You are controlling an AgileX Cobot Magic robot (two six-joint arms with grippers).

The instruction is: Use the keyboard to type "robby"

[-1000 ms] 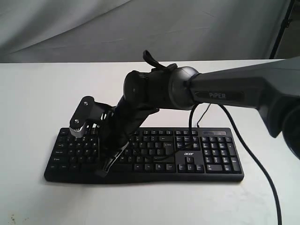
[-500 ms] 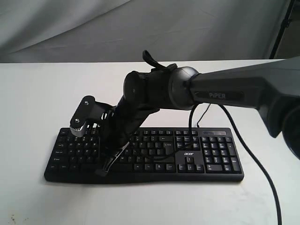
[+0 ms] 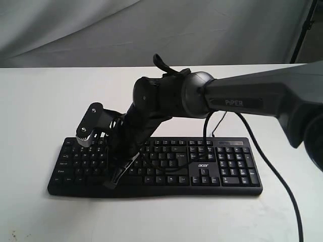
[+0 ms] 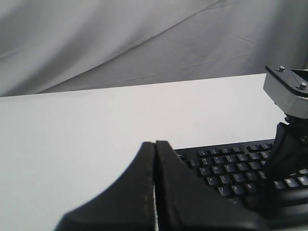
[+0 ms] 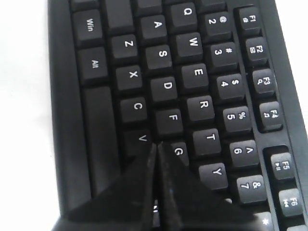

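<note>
**Black keyboard on a white table, one arm over the letters**

The keyboard (image 3: 161,157) is wide, flat and black, with white letters on its keys. It has a number block on the right end and a small white "acer" name (image 3: 203,165). It lies flat in the middle of the white table (image 3: 40,101), with its long side facing the room. There is bare table all around its edges. A thin black cable (image 3: 275,174) runs off across the table on the right. A gray cloth (image 3: 75,30) hangs behind the table.

The right gripper (image 5: 156,144) reaches across to the left half of the keyboard. Its two fingers are pressed tight together with nothing between them. The tip sits by the V, F and G keys. I cannot tell if it is pushing a key.

The left gripper (image 4: 155,143) is pinched closed too and holds nothing. It hangs over bare table, apart from the keyboard.
</note>
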